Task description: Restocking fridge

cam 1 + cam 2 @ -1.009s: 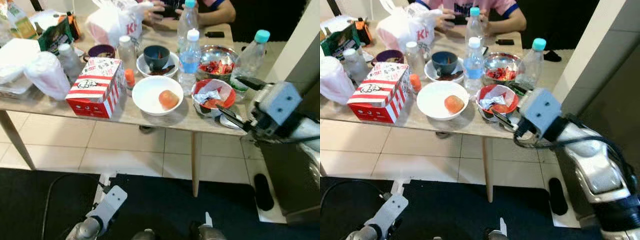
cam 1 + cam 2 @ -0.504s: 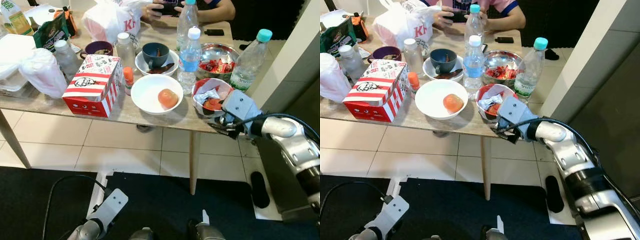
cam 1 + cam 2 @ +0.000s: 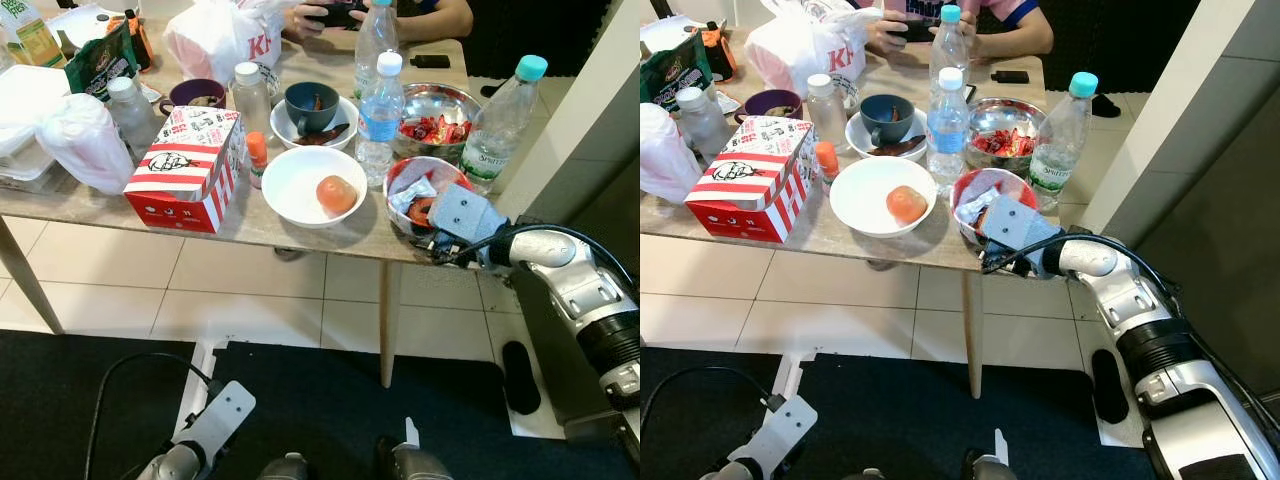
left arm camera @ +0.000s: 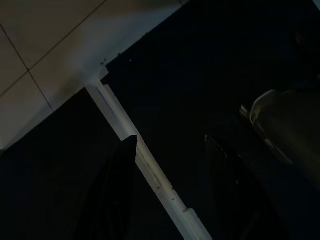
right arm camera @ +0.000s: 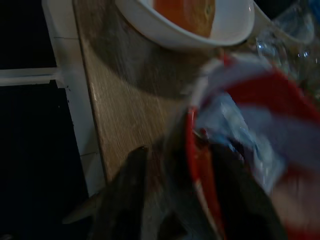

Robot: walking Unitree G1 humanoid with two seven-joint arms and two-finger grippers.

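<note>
The right gripper (image 5: 172,200) was at the table's (image 3: 300,225) near edge, its fingers (image 5: 122,195) spread astride the rim of the red bowl (image 3: 405,180), one outside, one inside. The bowl held crumpled wrappers. At its 9 o'clock sat a white bowl (image 3: 300,185) with a tomato (image 3: 336,195); at 11 o'clock a water bottle (image 3: 379,120); at 12 o'clock a steel bowl (image 3: 440,105); at 1 o'clock a green-capped bottle (image 3: 500,120). A person's hands (image 3: 885,30) rested at the far edge. The left gripper (image 4: 170,170) hung open over dark floor.
</note>
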